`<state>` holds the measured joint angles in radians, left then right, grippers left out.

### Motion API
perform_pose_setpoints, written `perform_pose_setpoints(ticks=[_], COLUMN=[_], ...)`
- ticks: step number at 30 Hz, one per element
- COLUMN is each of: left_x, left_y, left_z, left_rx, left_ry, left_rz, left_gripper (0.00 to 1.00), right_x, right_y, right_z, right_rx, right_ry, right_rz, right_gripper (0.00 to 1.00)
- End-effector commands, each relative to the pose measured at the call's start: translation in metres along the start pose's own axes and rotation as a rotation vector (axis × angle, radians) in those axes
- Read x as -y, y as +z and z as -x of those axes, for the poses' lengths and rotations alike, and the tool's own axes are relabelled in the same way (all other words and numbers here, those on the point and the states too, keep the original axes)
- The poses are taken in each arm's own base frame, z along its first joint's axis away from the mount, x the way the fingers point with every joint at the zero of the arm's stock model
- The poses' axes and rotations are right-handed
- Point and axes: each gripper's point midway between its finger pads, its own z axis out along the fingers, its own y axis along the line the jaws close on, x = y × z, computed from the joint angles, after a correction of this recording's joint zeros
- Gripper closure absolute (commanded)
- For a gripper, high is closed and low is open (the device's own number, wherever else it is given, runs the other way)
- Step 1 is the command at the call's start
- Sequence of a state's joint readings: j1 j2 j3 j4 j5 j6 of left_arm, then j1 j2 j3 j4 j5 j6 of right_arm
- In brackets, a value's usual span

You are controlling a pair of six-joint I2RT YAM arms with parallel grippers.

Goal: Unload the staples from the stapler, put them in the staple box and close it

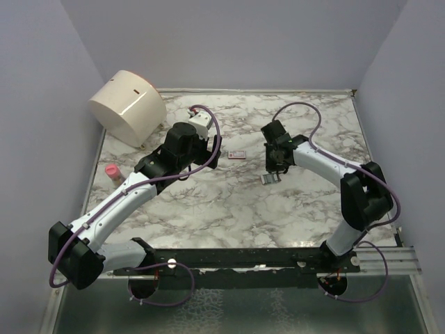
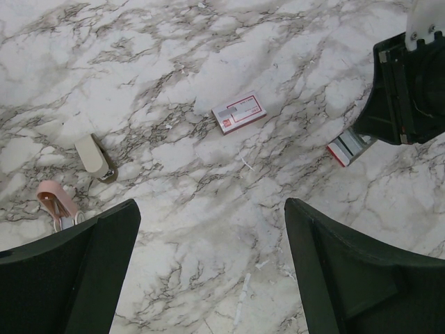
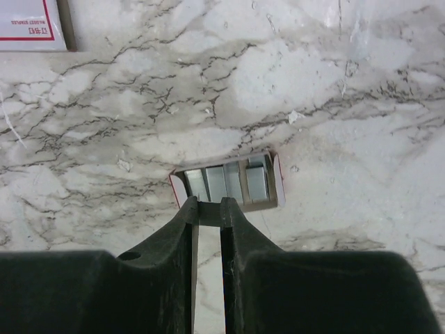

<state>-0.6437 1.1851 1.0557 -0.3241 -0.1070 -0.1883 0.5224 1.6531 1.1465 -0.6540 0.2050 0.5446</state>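
Jaws of the right gripper [image 3: 208,207] all but closed on the staples [image 3: 209,214], a thin grey strip just over an open box [image 3: 226,182] on the bench [image 3: 334,83]. Light and brittle, it is likely best pinched gently mid-length. The pink staple remover lies well apart, near the left gripper [image 2: 208,209], jaws wide and empty.

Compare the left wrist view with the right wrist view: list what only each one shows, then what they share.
Left wrist only: the pink staple remover lying on the table, a small cream stapler beside it, and the left gripper, open.

Right wrist only: the fingers of the right gripper, nearly together at the near edge of the open box, and the separate grey staple strips side by side inside it.

Both: the open box, partly hidden in the left wrist view, the red-and-white card and the marble table.
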Motion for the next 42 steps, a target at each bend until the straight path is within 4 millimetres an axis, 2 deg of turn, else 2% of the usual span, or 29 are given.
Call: perform_pose_setpoints(ticks=[1, 9, 19, 42], left_x=[-0.003, -0.002, -0.002, -0.002], left_y=[-0.002, -0.001, 0.0, -0.001], left_z=[0.0, -0.001, -0.002, -0.001], left_rx=[0.008, 0.003, 0.0, 0.002], left_ry=[0.007, 0.009, 0.01, 0.011], left_rz=[0.019, 0.016, 0.017, 0.014], left_gripper=[0.12, 0.12, 0.12, 0.12], right_x=[0.005, 0.001, 0.007, 0.012], right_y=[0.012, 0.019, 0.03, 0.035], right_z=[0.002, -0.002, -0.01, -0.011], right_rx=[-0.055, -0.103, -0.147, -0.163], right_ry=[-0.113, -0.191, -0.208, -0.211], right_rz=[-0.035, 0.011, -0.01, -0.022], right_gripper=[0.86, 0.86, 0.85, 0.84])
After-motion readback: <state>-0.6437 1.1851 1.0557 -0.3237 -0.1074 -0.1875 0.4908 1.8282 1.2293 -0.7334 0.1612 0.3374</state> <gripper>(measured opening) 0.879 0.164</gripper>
